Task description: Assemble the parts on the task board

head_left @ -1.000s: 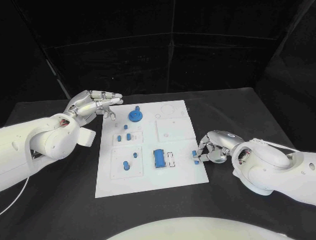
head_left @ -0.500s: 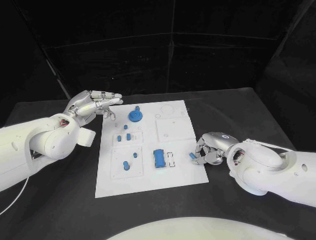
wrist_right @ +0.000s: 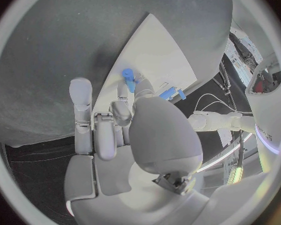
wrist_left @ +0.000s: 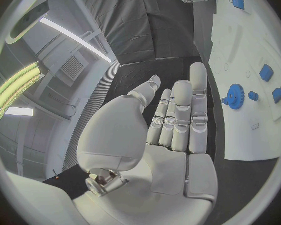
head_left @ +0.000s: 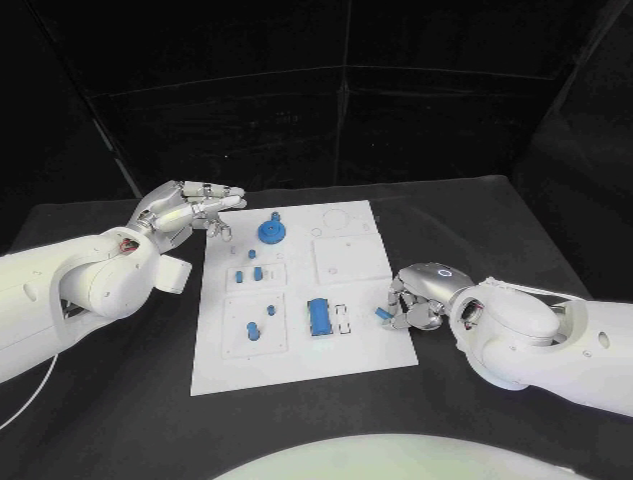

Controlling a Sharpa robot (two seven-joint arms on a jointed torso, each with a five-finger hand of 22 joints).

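Since a second ago the right hand (head_left: 420, 298) has shifted inward along the task board's (head_left: 348, 360) right edge, carrying a small blue part (head_left: 384, 313) with it. Its fingers (wrist_right: 122, 111) curl around this piece and pinch it at their tips, just over that edge. Beside it on the board lie a blue rectangular block (head_left: 318, 316) and a white slotted recess (head_left: 344, 319). Farther toward the left edge sit small blue pegs (head_left: 263, 318), and near the far edge a blue gear (head_left: 272, 232). The left hand (head_left: 186, 208) hovers at the board's far left corner, unmoved, fingers (wrist_left: 180, 116) stretched out side by side and holding nothing, the gear just beyond them.
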